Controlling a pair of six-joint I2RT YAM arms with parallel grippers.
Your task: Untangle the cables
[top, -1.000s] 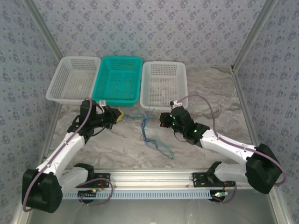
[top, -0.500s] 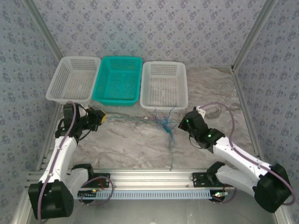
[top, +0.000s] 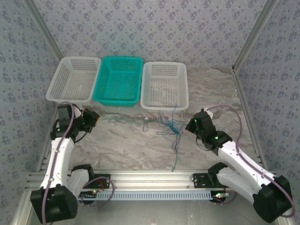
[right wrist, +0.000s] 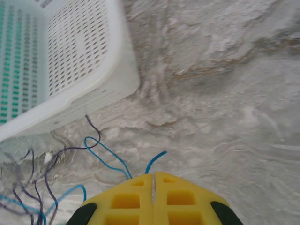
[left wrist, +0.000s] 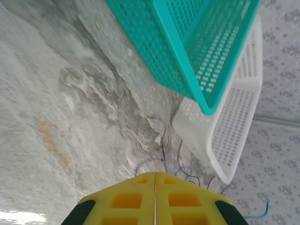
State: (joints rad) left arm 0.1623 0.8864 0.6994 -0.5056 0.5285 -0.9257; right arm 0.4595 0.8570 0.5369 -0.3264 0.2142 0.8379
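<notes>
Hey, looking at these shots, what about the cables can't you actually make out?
Top view: which strand crosses which where the cables knot; too thin and small.
Right wrist view: where the blue strand ends; the right gripper, jaws shut, hides it.
Left wrist view: the held strand's end; the left gripper, jaws shut, covers it.

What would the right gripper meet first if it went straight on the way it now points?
Probably the blue cable it pinches, then bare table; the white basket lies off that line, though depth is unclear.
</notes>
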